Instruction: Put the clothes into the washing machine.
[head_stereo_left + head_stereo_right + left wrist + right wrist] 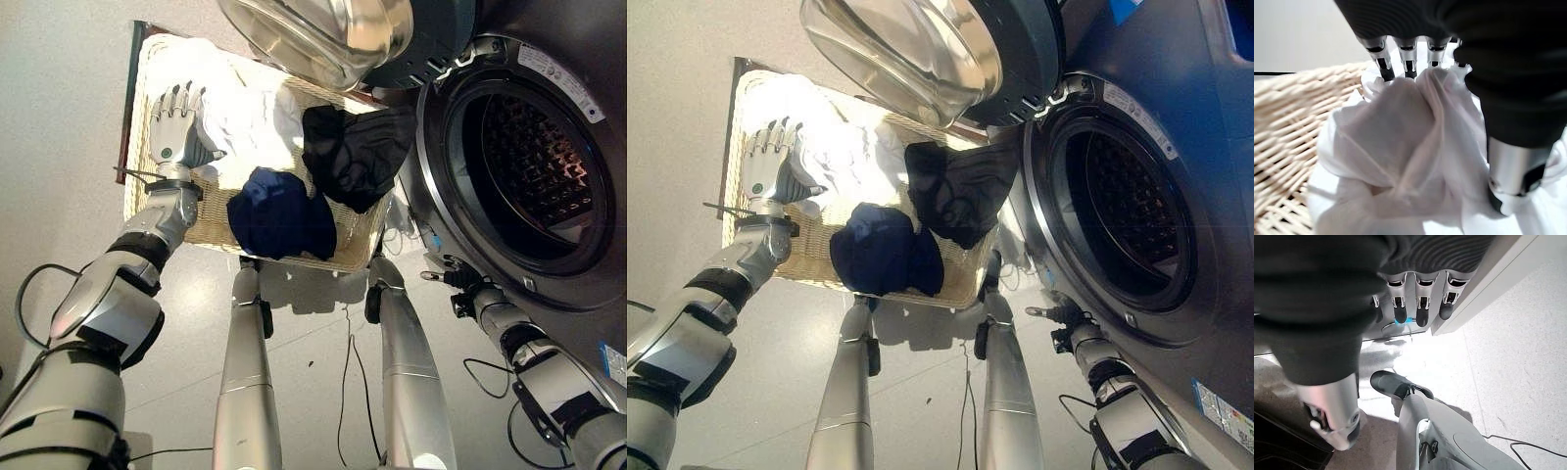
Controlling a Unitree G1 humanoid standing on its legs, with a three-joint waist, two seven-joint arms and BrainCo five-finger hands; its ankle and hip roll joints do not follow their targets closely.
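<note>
Washing machine [549, 166] gapes with its door [323, 34] swung wide. Wicker basket [211, 230] holds a crumpled white garment [250, 122], a black one [358, 152] draped over its rim, a navy bundle [279, 213]. Left robot hand [176, 127] lies fingers-straight on the white cloth; right robot hand [1415, 308] hangs relaxed, empty.

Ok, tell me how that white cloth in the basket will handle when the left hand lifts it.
Probably floppy: the white cloth bunches in soft folds at the left hand. Likely light, so it should drape and may trail over the wicker basket rim.
</note>
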